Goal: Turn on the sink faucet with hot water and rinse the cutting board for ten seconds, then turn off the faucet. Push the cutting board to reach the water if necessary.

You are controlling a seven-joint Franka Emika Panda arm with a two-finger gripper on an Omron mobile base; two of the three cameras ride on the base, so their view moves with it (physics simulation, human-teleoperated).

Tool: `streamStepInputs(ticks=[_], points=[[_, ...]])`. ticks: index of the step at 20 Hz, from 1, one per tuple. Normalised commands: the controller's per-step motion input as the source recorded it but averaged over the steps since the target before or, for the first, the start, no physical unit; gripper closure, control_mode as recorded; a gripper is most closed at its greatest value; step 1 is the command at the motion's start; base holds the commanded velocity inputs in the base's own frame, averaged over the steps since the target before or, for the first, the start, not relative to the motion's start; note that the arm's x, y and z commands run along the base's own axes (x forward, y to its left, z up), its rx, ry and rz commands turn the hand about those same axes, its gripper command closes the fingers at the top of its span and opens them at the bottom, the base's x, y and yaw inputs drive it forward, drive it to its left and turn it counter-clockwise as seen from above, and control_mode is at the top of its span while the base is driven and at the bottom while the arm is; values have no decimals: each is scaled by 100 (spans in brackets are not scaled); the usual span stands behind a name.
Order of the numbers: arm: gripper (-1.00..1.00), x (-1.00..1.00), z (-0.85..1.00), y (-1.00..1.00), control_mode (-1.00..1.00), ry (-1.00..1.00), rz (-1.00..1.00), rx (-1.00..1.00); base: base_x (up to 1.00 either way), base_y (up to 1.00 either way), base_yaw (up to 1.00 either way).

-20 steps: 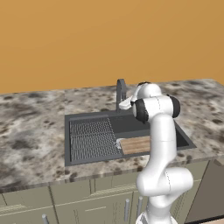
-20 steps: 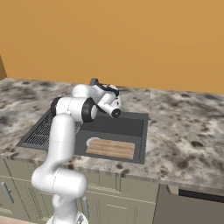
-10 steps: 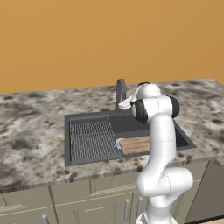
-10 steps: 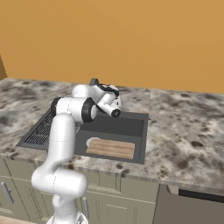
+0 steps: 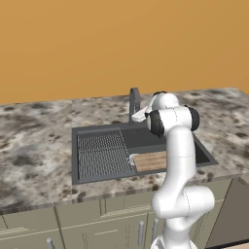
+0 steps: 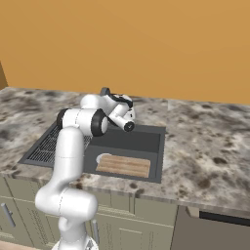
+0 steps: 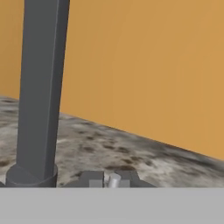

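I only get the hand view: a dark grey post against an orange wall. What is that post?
Observer: It is the slim dark grey gooseneck faucet, standing behind a dark grey rectangular sink.
Visitor: Anything in the sink?
Observer: A light-brown slatted wooden cutting board lies flat in the basin, towards its front.
Visitor: Where is the robot's hand?
Observer: The white arm reaches over the basin; its gripper sits low beside the faucet's base, jaws slightly apart.
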Motion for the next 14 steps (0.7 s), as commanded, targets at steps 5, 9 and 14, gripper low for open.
streamStepInputs(ticks=[5,9,14], points=[[100,0,0,-27,-100,0,0,5,0,0,0],[100,0,0,-33,-100,1,0,7,0,0,0],[100,0,0,-32,-100,0,0,6,0,0,0]])
